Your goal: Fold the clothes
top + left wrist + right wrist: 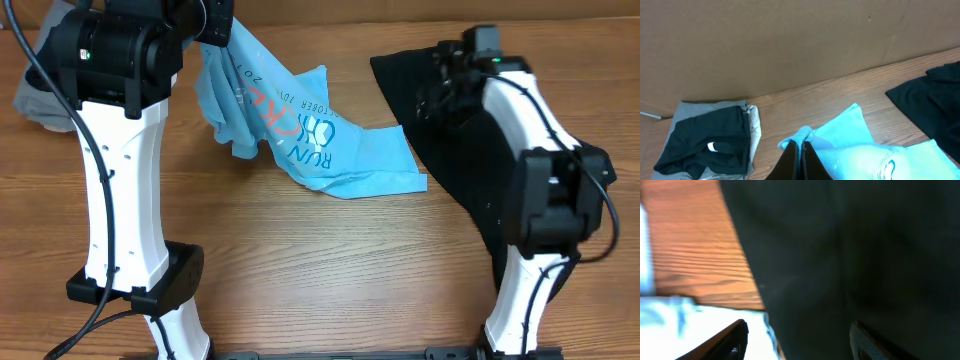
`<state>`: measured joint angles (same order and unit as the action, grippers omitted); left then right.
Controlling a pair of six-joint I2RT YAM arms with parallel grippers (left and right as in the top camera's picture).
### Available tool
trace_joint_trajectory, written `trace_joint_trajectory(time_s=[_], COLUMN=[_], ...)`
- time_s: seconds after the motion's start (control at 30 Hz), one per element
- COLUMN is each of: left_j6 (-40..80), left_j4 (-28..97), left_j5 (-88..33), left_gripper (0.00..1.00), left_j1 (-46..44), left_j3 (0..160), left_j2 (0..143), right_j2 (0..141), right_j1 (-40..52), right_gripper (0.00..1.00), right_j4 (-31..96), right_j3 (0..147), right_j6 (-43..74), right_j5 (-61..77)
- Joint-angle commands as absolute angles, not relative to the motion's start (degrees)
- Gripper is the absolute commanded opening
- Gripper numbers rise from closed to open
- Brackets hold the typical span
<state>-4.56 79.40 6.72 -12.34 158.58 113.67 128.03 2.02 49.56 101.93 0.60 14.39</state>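
Observation:
A light blue T-shirt [320,140] with printed lettering lies crumpled on the wooden table; its upper left corner is lifted. My left gripper [801,146] is shut on that lifted corner of the blue T-shirt [865,150], above the table's back left. A black garment [455,150] is spread at the right. My right gripper [800,335] is open, low over the black garment [840,255], with the blue shirt's edge [690,325] beside its left finger. In the overhead view the right gripper [445,75] sits over the black garment's far part.
A folded pile, black garment on grey [705,142], lies at the back left corner; it also shows in the overhead view [35,105]. A brown cardboard wall [790,45] runs along the table's back edge. Bare wood [330,270] lies at the front centre.

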Motion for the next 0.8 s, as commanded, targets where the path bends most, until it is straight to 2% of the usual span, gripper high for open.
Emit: trace_joint_trajectory(time_s=[0.0,0.3,0.6,0.77], left_j6=[-3.6,-3.6,-3.6,-3.6], left_j4=[79.4,79.7,79.7,79.7], left_j5=[7.4,7.5,7.4,7.4], left_gripper=[0.04,0.04,0.04,0.04], left_j1=[-12.4,-12.4,-12.4,-12.4], left_j3=[158.6,158.6,158.6,158.6], left_j2=[112.2,112.2,112.2,112.2], right_j2=[130.2,132.8,132.8,132.8], right_j1=[2.5,0.1,-14.2,-23.4], right_gripper=[0.68,0.7,0.72,0.72], right_j4=[48.8,49.8,50.1,48.3], right_j3=[102.7,102.2,102.2,102.6], right_j6=[0.2,3.0,3.0,3.0], right_j5=[12.4,2.6,-1.0,4.6])
